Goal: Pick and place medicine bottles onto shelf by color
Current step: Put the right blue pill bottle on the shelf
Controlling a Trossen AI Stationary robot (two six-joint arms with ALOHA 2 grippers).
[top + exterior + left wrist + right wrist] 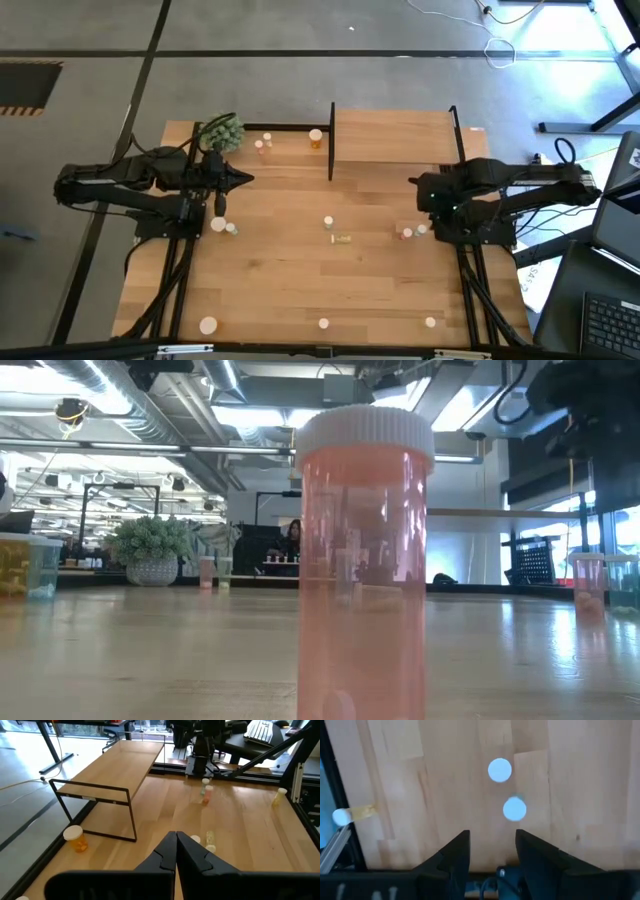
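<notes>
Your right gripper [492, 842] is hanging over the right side of the table [300, 290] with its fingers spread apart and nothing between them, pointing down at two white-capped medicine bottles [500, 770] that are standing just beside each other on the wood right ahead of its fingertips; in the high view that same pair [414, 231] is sitting just left of the gripper [420, 205]. Your left gripper [176, 842] is waiting over the left side of the table with its fingers pressed fully together, gripping nothing. You are looking at the shelf [395, 140] standing at the far edge, right of centre, with its board bare. An orange bottle [316, 138] is standing just left of the shelf, another small bottle [263, 145] is sitting near the green plant ball [222, 131], and a yellowish bottle [341, 239] is lying on its side near the table's middle. A pink-red bottle [362, 560] is standing upright right before the low camera.
</notes>
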